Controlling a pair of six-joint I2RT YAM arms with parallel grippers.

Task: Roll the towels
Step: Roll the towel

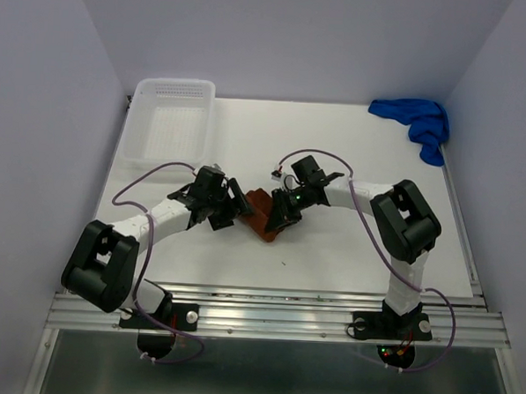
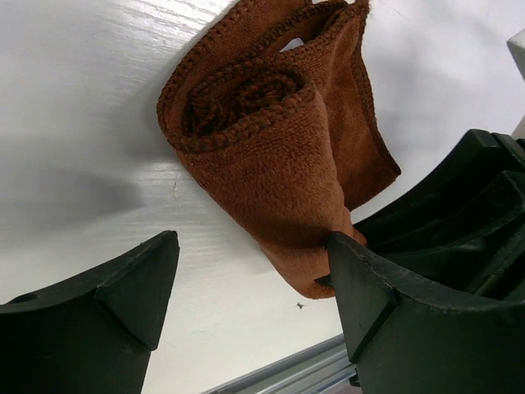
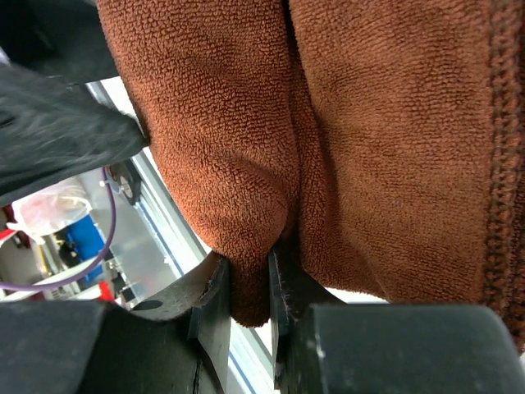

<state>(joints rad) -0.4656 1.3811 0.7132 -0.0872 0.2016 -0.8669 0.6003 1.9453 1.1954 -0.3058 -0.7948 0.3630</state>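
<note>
The rust-brown towel [image 1: 260, 213] lies partly rolled in the middle of the table, between my two grippers. In the left wrist view the towel [image 2: 271, 139] shows a rolled end with a loose flap. My left gripper [image 1: 229, 215] is open at the towel's left side, and its right fingertip [image 2: 361, 279] touches the towel's lower corner. My right gripper [image 1: 278, 217] is shut on a fold of the brown towel [image 3: 246, 205], pinched between its pads. The royal blue towel [image 1: 419, 121] lies crumpled at the far right corner.
A white perforated basket [image 1: 170, 121] stands at the far left of the table. White walls close in the table on the left, back and right. A metal rail [image 1: 275, 308] runs along the near edge.
</note>
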